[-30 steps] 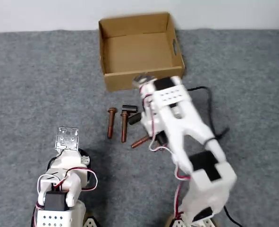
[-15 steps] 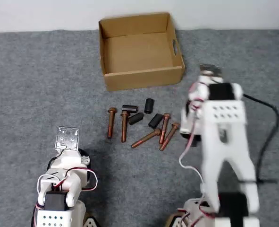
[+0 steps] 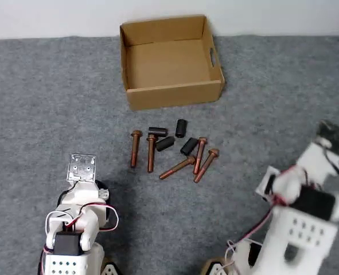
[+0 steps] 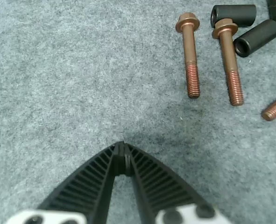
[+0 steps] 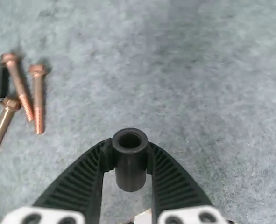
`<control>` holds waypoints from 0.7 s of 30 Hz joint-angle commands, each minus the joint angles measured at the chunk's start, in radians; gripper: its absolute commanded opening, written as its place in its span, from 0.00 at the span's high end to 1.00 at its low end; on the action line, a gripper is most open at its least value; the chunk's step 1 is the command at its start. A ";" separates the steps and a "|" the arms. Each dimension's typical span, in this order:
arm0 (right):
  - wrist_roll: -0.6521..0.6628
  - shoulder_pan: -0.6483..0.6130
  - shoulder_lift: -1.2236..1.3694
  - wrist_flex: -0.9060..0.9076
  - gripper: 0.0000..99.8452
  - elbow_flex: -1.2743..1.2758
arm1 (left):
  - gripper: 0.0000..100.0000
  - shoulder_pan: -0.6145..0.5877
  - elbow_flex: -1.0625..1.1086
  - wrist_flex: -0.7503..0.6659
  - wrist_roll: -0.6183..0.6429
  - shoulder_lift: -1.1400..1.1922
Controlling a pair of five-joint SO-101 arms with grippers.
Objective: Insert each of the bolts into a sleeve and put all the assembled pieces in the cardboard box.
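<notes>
Several copper bolts (image 3: 151, 152) and black sleeves (image 3: 165, 143) lie loose on the grey carpet in front of the open cardboard box (image 3: 172, 94). My right gripper (image 5: 130, 147) is shut on one black sleeve (image 5: 130, 163), held upright with its bore facing the camera, above bare carpet to the right of the pile. Three bolts (image 5: 17, 86) lie off to its side. The right arm (image 3: 298, 206) stands at the front right. My left gripper (image 4: 123, 158) is shut with nothing in it, low over the carpet, a short way from two bolts (image 4: 189, 56) and sleeves (image 4: 233, 14).
The box is empty, with a hand slot in its right wall (image 3: 213, 57). The left arm (image 3: 77, 217) sits folded at the front left. Grey carpet (image 3: 54, 103) stretches on both sides of the pile.
The right arm has swung from over the pile near the box out to the right and back toward the front, carrying a sleeve. The left arm has kept still.
</notes>
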 commanded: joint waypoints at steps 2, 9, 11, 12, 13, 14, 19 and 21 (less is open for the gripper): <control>-0.008 0.085 -0.203 -0.022 0.99 0.095 | 0.99 0.000 -0.012 0.005 -0.002 -0.009; -0.008 0.157 -0.404 -0.031 0.99 0.198 | 0.99 0.081 -0.018 0.026 -0.021 -0.014; -0.008 0.176 -0.433 -0.039 0.99 0.212 | 0.99 0.087 -0.041 0.032 -0.127 -0.014; -0.008 0.185 -0.446 -0.045 0.99 0.218 | 0.99 0.087 -0.051 0.032 -0.203 -0.014; -0.008 0.193 -0.456 -0.050 0.99 0.226 | 0.99 0.087 -0.062 0.025 -0.265 -0.014; -0.008 0.200 -0.463 -0.051 0.99 0.230 | 0.99 0.087 -0.073 0.006 -0.302 -0.014; -0.008 0.208 -0.478 -0.058 0.99 0.241 | 0.99 0.072 -0.209 -0.043 -0.298 -0.009; -0.008 0.208 -0.478 -0.070 0.99 0.256 | 0.99 0.072 -0.271 -0.041 -0.247 -0.008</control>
